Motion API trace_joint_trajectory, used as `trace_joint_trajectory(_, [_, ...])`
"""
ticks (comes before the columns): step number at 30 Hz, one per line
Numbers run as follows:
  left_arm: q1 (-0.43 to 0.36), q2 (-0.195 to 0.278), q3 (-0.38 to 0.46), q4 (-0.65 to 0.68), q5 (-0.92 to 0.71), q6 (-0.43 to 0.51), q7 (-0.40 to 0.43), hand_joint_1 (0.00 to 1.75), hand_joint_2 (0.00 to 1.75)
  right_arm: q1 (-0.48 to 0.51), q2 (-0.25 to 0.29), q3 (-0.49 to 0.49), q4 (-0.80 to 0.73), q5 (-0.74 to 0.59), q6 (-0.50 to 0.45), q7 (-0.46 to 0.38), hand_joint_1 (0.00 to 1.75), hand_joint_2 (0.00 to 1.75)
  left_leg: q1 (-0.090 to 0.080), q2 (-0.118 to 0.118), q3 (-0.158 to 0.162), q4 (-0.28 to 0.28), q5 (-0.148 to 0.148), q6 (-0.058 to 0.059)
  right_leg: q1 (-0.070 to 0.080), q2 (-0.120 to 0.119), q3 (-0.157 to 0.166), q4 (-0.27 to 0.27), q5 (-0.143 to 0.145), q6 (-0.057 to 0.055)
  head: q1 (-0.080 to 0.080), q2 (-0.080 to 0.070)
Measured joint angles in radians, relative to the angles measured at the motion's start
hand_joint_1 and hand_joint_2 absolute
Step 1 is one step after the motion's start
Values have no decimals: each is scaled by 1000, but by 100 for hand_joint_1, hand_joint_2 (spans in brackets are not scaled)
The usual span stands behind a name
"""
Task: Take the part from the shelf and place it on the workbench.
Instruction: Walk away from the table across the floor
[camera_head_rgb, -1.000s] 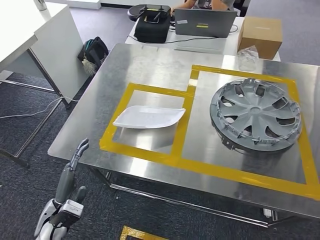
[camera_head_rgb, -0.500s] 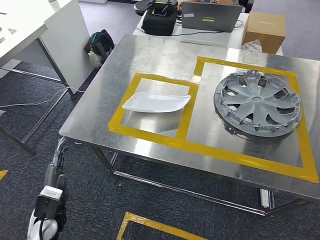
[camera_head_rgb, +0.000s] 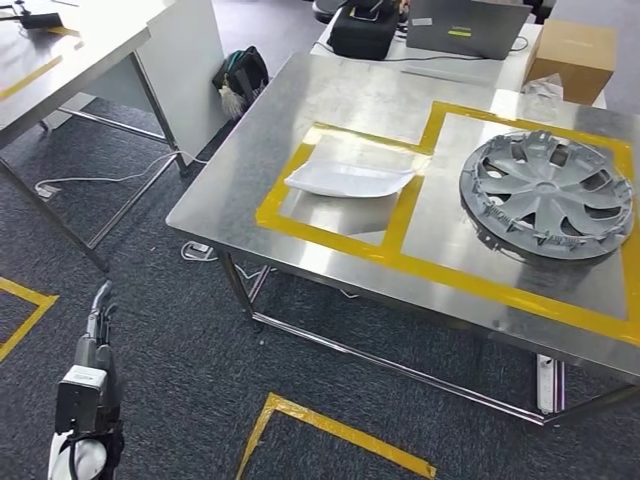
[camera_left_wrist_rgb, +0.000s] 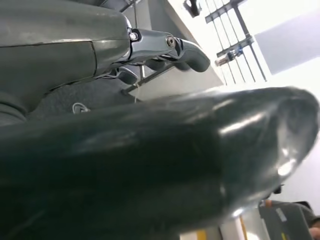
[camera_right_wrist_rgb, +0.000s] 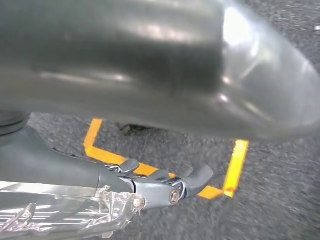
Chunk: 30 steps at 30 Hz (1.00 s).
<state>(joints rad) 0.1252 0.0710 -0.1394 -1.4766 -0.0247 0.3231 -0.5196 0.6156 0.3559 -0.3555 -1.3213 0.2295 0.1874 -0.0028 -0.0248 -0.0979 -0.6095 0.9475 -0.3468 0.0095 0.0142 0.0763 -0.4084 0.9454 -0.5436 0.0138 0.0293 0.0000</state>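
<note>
The steel workbench (camera_head_rgb: 249, 170) carries a white part (camera_head_rgb: 349, 179) and a hubcap (camera_head_rgb: 545, 193).

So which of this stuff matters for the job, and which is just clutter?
Job:
workbench
white part in the smaller taped box
hubcap in the larger taped box
left hand, holding nothing

Clutter:
cardboard box
laptop
black bags
white desk

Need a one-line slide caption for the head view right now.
A hubcap and a white part lie in taped yellow boxes on the steel workbench; the left hand hangs low, holding nothing.
</note>
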Motion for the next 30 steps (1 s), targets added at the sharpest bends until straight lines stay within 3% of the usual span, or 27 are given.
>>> trace_joint_trajectory(2, [4, -1, 4, 2, 0, 0, 0, 0, 0, -1, 0, 2, -1, 0, 0, 0, 0, 0, 2, -2, -13, 7, -1, -11, -1, -27, -17, 1, 13, -12, 0, 0])
trace_joint_trajectory(3, [6, -1, 5, 4, 0, 0, 0, 0, 0, -1, 0, 3, -2, 0, 0, 0, 0, 0, 3, 14, -23, 26, -28, -18, -2, -42, -27, 1, 22, -20, -3, 0])
trace_joint_trajectory(5, [7, -3, 7, 5, 0, 0, 0, 0, 0, 1, 0, 3, -4, 0, 0, 0, 0, 0, 9, 62, -51, 122, -132, -33, -4, -70, -50, 0, 44, -28, -9, 0])
trace_joint_trajectory(6, [7, -4, 8, 6, 0, 0, 0, 0, 0, 2, 0, 3, -4, 0, 0, 0, 0, 0, 15, 75, -67, 192, -182, -42, -4, -85, -64, 1, 54, -28, -11, 0])
trace_joint_trajectory(7, [7, -5, 9, 9, 2, 2, 1, 0, 0, 3, 0, 3, -4, -1, -2, 1, 0, 0, 23, 82, -78, 258, -212, -49, -4, -100, -77, 3, 65, -27, -11, 0])
trace_joint_trajectory(8, [7, -6, 14, 14, 8, 3, 4, 0, 0, 3, 0, 3, -4, -2, -4, 1, 0, 0, 30, 84, -80, 304, -214, -56, -4, -116, -92, 5, 76, -25, -11, 0])
trace_joint_trajectory(9, [8, -8, 22, 22, 17, 3, 8, 0, 0, 3, 0, 4, -4, -4, -7, 2, 0, 0, 38, 87, -67, 320, -193, -63, -5, -130, -107, 10, 87, -22, -12, 0])
trace_joint_trajectory(10, [9, -9, 34, 32, 28, 2, 12, 0, 0, 3, 0, 4, -4, -6, -10, 3, 0, 0, 45, 92, -37, 298, -161, -69, -5, -143, -123, 15, 96, -18, -12, 0])
trace_joint_trajectory(12, [10, -13, 61, 50, 44, -3, 14, 0, 0, 5, 0, 6, -6, -10, -15, 4, 0, 0, 56, 129, 73, 165, -125, -81, -5, -164, -153, 31, 109, -6, -12, 0])
trace_joint_trajectory(14, [8, -17, 77, 61, 49, -8, 11, 0, 0, 8, 0, 7, -9, -12, -16, 5, 0, 0, 51, 160, 160, 31, -144, -74, -6, -185, -173, 47, 121, 8, -12, 0])
trace_joint_trajectory(15, [8, -18, 84, 67, 51, -9, 11, 0, 0, 9, 0, 8, -10, -12, -16, 5, 0, 0, 45, 159, 173, -1, -154, -64, -9, -196, -180, 52, 128, 15, -11, 0])
trace_joint_trajectory(16, [10, -19, 92, 73, 51, -7, 15, 0, 0, 9, 0, 10, -11, -13, -17, 5, 0, 0, 38, 151, 167, -11, -156, -51, -15, -205, -185, 54, 135, 23, -10, 0])
trace_joint_trajectory(17, [13, -21, 101, 80, 51, -5, 22, 0, 0, 9, 0, 11, -12, -13, -18, 6, 0, 0, 35, 142, 156, -12, -149, -40, -21, -197, -189, 57, 134, 31, -10, 0])
trace_joint_trajectory(18, [15, -22, 112, 91, 52, -3, 33, 0, 0, 9, 0, 13, -12, -15, -20, 6, 0, 0, 32, 134, 146, -12, -140, -28, -25, -175, -196, 69, 115, 37, -8, 0])
trace_joint_trajectory(20, [12, -27, 142, 126, 63, -8, 55, 0, 0, 14, 0, 18, -12, -19, -24, 8, 0, 0, 29, 118, 122, -12, -118, -10, -25, -112, -219, 146, 28, 40, -7, 0])
trace_joint_trajectory(22, [8, -35, 188, 184, 78, -21, 67, 0, 0, 19, 0, 22, -13, -25, -32, 11, 0, 0, 22, 96, 93, -12, -92, 0, -17, -82, -247, 277, -64, 31, -4, 0])
trace_joint_trajectory(23, [9, -40, 215, 218, 81, -26, 68, 0, 0, 21, 0, 24, -14, -29, -37, 14, 0, 0, 18, 86, 76, -11, -79, 2, -13, -78, -252, 327, -79, 25, -4, 0])
trace_joint_trajectory(24, [9, -46, 243, 254, 81, -31, 67, 0, 0, 23, 0, 26, -16, -34, -42, 17, 0, 0, 14, 74, 59, -11, -64, 3, -9, -76, -244, 351, -73, 17, -4, 0])
trace_joint_trajectory(25, [8, -51, 270, 288, 76, -33, 65, 0, 0, 25, 0, 29, -19, -39, -47, 20, 0, 0, 11, 63, 41, -11, -50, 3, -4, -74, -219, 337, -45, 9, -4, 0])
trace_joint_trajectory(27, [6, -62, 320, 354, 57, -37, 60, 0, 0, 31, 0, 35, -27, -48, -55, 25, 0, 0, 8, 39, 9, -9, -24, 1, 3, -47, -123, 219, 10, -7, -4, 0])
trace_joint_trajectory(28, [5, -67, 342, 385, 44, -37, 57, 0, 0, 34, 0, 38, -31, -51, -57, 27, 0, 0, 5, 28, -4, -7, -13, -2, 4, -24, -63, 134, 12, -14, -5, 0])
trace_joint_trajectory(30, [-6, -73, 378, 457, -3, -57, 68, 0, 0, 38, 0, 46, -39, -61, -62, 29, 0, 0, 2, 5, -19, -3, 7, -7, 5, 2, 7, 20, -12, -17, -6, 0])
